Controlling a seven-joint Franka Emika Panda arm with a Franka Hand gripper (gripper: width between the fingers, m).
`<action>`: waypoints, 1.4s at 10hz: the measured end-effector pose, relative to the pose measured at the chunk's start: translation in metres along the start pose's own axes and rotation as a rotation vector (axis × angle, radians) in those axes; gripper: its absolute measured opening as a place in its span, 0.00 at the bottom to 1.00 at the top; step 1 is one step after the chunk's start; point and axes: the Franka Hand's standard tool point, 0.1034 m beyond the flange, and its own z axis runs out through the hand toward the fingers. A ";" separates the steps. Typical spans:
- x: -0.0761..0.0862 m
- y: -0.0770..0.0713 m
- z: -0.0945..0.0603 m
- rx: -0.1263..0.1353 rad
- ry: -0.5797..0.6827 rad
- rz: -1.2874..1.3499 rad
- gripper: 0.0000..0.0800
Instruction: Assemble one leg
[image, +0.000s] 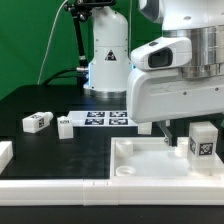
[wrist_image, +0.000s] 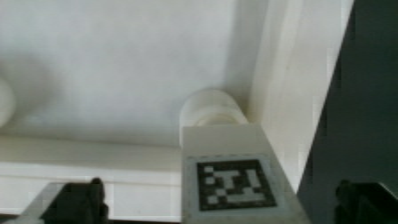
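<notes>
Leg upright on white tray, black-and-white square tag on its face, fingers spread wide, not touching

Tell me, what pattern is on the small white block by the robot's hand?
The leg carries a black-and-white square tag; clearest in the wrist view.

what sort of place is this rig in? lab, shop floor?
Probably a robotics lab bench: a green backdrop, a black tabletop with the thin white marker board of printed tags, and a small white plastic leg block bearing a fiducial tag.
</notes>
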 end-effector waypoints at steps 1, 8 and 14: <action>0.001 0.001 -0.001 0.000 0.003 -0.010 0.81; 0.000 0.007 0.001 0.001 -0.024 -0.016 0.36; -0.006 -0.002 0.002 0.020 -0.007 0.509 0.37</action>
